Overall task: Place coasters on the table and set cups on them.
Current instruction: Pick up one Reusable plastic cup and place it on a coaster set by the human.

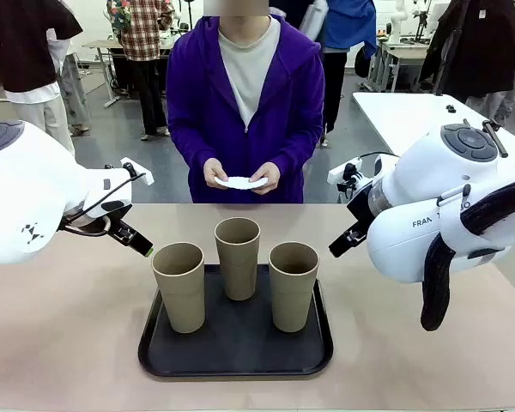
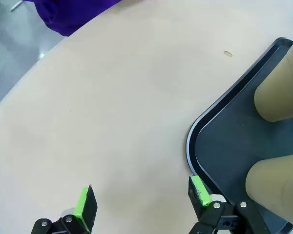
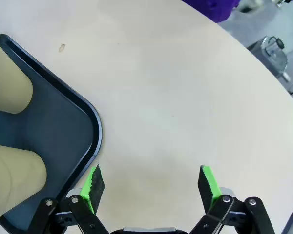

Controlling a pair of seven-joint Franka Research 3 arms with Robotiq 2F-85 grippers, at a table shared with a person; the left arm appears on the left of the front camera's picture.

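Three tan cups [image 1: 178,287] [image 1: 238,257] [image 1: 293,285] stand upright on a black tray [image 1: 236,359] at the middle of the table [image 1: 69,343]. Across the table, a person's two hands hold the white coasters [image 1: 240,182] at waist height. My left gripper [image 1: 137,239] hovers just left of the tray, open and empty; in its wrist view [image 2: 141,195] one finger hangs over the tray's corner [image 2: 193,141], with two cups [image 2: 278,97] [image 2: 276,180] beyond. My right gripper [image 1: 345,240] hovers right of the tray, also open and empty [image 3: 151,181], beside the tray's rim [image 3: 95,131] and two cups [image 3: 7,83] [image 3: 14,175].
Bare tabletop lies on both sides of the tray and between the tray and the person. A white table [image 1: 412,112] stands behind at the right. Other people stand farther back in the room.
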